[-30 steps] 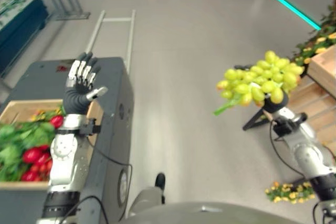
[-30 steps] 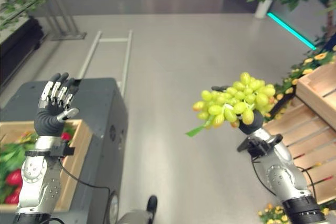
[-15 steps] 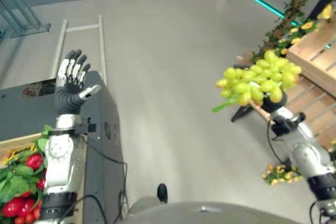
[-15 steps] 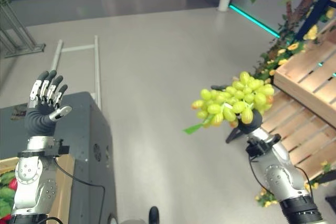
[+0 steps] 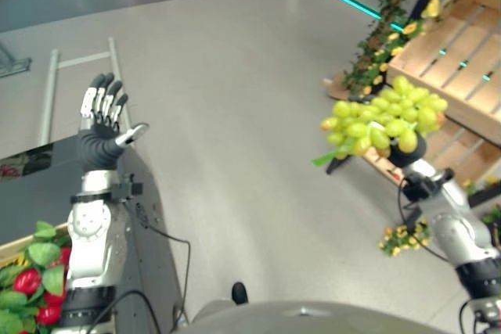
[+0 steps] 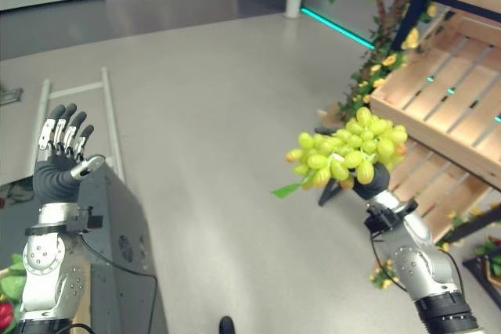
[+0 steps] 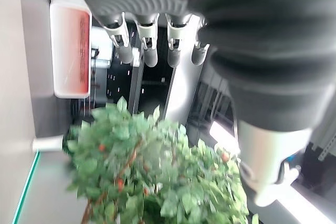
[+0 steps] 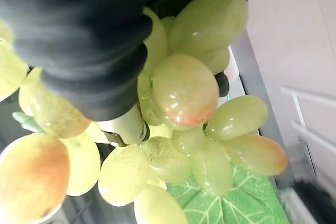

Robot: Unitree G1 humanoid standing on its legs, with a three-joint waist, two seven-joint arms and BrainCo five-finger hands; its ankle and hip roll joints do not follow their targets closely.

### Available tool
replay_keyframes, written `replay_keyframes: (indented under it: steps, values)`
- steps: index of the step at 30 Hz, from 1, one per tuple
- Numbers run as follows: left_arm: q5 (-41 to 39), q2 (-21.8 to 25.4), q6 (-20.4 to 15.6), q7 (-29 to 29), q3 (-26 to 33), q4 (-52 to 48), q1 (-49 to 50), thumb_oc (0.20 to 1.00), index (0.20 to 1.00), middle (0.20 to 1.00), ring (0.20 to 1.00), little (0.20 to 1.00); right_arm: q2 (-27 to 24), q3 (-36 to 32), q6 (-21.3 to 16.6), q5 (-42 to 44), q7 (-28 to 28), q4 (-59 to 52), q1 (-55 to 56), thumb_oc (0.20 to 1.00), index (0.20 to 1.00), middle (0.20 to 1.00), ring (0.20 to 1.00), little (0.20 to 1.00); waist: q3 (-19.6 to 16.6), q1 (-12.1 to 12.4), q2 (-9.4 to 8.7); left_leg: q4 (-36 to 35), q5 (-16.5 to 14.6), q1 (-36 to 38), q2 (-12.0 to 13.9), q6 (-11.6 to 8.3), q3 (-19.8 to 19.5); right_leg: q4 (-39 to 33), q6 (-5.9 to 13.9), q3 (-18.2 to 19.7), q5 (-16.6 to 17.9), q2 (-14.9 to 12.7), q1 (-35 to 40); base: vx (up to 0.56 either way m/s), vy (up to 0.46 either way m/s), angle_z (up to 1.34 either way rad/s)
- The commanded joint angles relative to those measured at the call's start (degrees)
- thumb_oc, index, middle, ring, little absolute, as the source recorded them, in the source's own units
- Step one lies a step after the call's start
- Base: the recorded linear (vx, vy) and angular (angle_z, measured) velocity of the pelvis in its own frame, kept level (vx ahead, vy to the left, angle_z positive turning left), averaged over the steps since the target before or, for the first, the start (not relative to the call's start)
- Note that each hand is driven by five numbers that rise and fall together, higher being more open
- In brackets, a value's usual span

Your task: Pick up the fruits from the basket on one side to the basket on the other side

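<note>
Gripping a bunch of green grapes (image 6: 348,154), the right robot hand (image 6: 371,183) holds it raised in the air, fingers wrapped around the fruit, just in front of the wooden crates (image 6: 438,95). Well away from the crates, the left robot hand (image 6: 59,163) stands upright with fingers straight and empty, above a dark worktop (image 6: 109,224) bearing a basket of red fruit and leaves (image 5: 31,287).
</note>
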Motion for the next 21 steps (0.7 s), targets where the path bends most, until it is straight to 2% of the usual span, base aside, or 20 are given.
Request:
replay_keyframes:
  steps: [1,2,3,4,5,6,9,12,14,21]
  values:
    - [3.8,5.0,-3.0,1.4,2.4,-2.4,-2.8,1.000,1.000,1.000,1.000,1.000,2.5,-1.3,-6.7,1.2,-0.8,-1.1,-5.6,0.200,0.200,0.200,0.200,0.200,0.2,1.9,-1.67,3.9,-7.2,1.2,1.0,-4.37,-0.9,-7.8,-0.36,-20.0,11.1,-8.2,-0.8,-0.17,-0.005,-1.47]
    - [3.8,5.1,-3.1,1.9,2.8,-2.6,-2.9,1.000,1.000,1.000,1.000,1.000,2.8,-0.6,-6.8,1.4,-1.1,-1.0,-6.4,0.200,0.200,0.200,0.200,0.200,0.2,3.1,-1.44,3.9,-7.3,1.2,1.8,-4.45,0.5,-6.2,-1.28,-27.0,8.9,-10.3,0.5,-0.17,0.012,-1.58]
    - [3.7,4.9,-3.0,1.8,3.1,-2.6,-2.8,1.000,1.000,1.000,1.000,1.000,3.1,-0.1,-6.7,1.5,-0.9,-1.1,-6.6,0.200,0.200,0.200,0.200,0.200,0.4,3.2,-1.52,3.5,-7.3,1.5,1.9,-4.67,1.5,-5.2,-1.77,-30.7,7.6,-11.6,1.6,-0.06,0.039,-1.09]
    - [3.5,4.6,-2.9,1.7,3.3,-2.9,-2.8,1.000,1.000,1.000,1.000,1.000,3.1,0.4,-6.5,1.4,-0.7,-1.1,-6.9,0.200,0.200,0.200,0.200,0.200,0.3,3.6,-1.70,2.9,-8.5,3.0,1.9,-5.13,2.5,-4.5,-1.20,-33.4,6.6,-12.9,2.9,-0.07,-0.016,-1.09]
    - [3.4,4.1,-2.8,1.3,4.5,-3.3,-1.8,1.000,1.000,1.000,1.000,1.000,3.7,1.3,-5.8,1.2,-0.6,-0.6,-7.6,0.200,0.200,0.200,0.200,0.200,-0.1,5.1,-2.08,3.1,-9.0,4.2,2.4,-5.15,6.0,-4.6,-0.96,-39.8,8.0,-15.8,4.2,-0.03,-0.026,-0.90]
    - [3.4,4.1,-2.7,1.3,4.6,-3.3,-1.7,1.000,1.000,1.000,1.000,1.000,3.7,1.4,-5.8,1.2,-0.6,-0.5,-7.7,0.200,0.200,0.200,0.200,0.200,-0.1,5.2,-2.11,3.0,-9.0,4.4,2.4,-5.12,6.1,-4.8,-0.88,-39.6,8.1,-15.8,4.3,-0.07,-0.054,-1.16]
    - [3.3,3.3,-2.7,0.5,5.6,-4.1,-0.1,1.000,1.000,1.000,1.000,1.000,3.4,1.8,-5.1,0.9,0.0,-0.6,-7.8,0.200,0.200,0.200,0.200,0.200,-1.0,6.3,-2.14,3.0,-9.3,5.9,2.3,-5.15,9.5,-6.6,0.65,-44.9,12.2,-19.2,5.1,-0.01,-0.081,-1.21]
    - [3.0,2.7,-2.7,0.3,6.1,-4.0,0.8,1.000,1.000,1.000,1.000,1.000,3.2,1.4,-4.6,1.2,0.3,-0.8,-7.1,0.200,0.200,0.200,0.200,0.200,-1.5,5.9,-2.14,2.8,-8.8,6.3,2.8,-5.49,10.7,-8.5,0.52,-44.6,11.7,-18.5,5.9,0.01,-0.158,-0.43]
    - [2.7,1.5,-2.4,0.4,6.1,-3.6,1.4,1.000,1.000,1.000,1.000,1.000,2.8,0.8,-3.8,1.3,0.6,-1.5,-5.8,0.200,0.200,0.200,0.200,0.200,-2.0,5.1,-2.18,2.2,-7.9,7.2,3.8,-6.06,12.3,-10.2,-0.05,-44.1,10.9,-17.1,6.0,0.02,-0.260,-0.36]
    - [2.7,0.4,-1.8,0.3,4.1,-2.7,1.1,1.000,1.000,1.000,1.000,1.000,0.8,-1.1,-4.1,1.2,-0.2,-2.0,-3.6,0.200,0.200,0.200,0.200,0.200,-1.8,3.3,-1.97,2.9,-5.3,7.3,7.1,-8.43,12.1,-12.1,-1.83,-41.4,9.0,-13.5,6.9,0.01,-0.226,-0.17]
